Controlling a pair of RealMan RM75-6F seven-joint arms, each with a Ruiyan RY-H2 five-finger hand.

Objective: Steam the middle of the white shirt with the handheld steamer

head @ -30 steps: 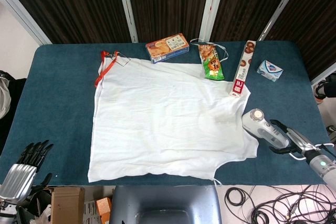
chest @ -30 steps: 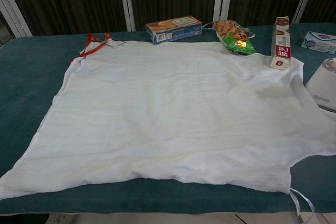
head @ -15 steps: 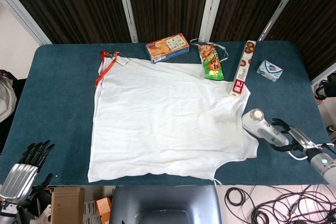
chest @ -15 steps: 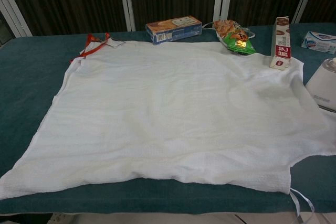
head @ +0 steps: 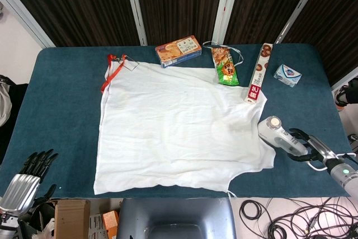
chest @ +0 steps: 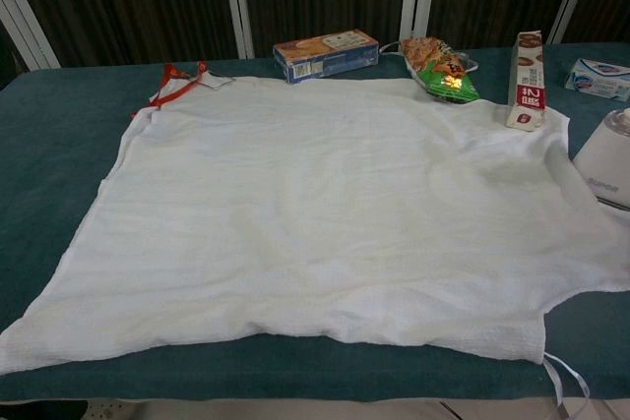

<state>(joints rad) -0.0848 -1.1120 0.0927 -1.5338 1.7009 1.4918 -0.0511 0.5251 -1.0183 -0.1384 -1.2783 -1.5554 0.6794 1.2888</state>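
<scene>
The white shirt [head: 173, 124] lies spread flat on the blue table [head: 61, 99]; the chest view shows the shirt [chest: 315, 213] filling most of the frame. The handheld steamer [head: 278, 134] lies on the table at the shirt's right edge, head toward the shirt, and the steamer [chest: 607, 156] is cut off at the right of the chest view. My right hand [head: 314, 149] is at the steamer's handle end, dark fingers apart and curved beside it. My left hand [head: 27, 178] hangs off the table's near left corner, holding nothing.
Along the far edge stand a cracker box [head: 178, 51], a green snack bag [head: 225, 66], a long red-and-white box [head: 257, 72] and a small blue-white pack [head: 287, 75]. A red strap [head: 107, 76] lies at the shirt's far left corner. Cables lie on the floor [head: 291, 222].
My right hand drew back a little from the steamer's handle, spread its fingers, then curved them at the handle end. The steamer, the shirt and my left hand have stayed put.
</scene>
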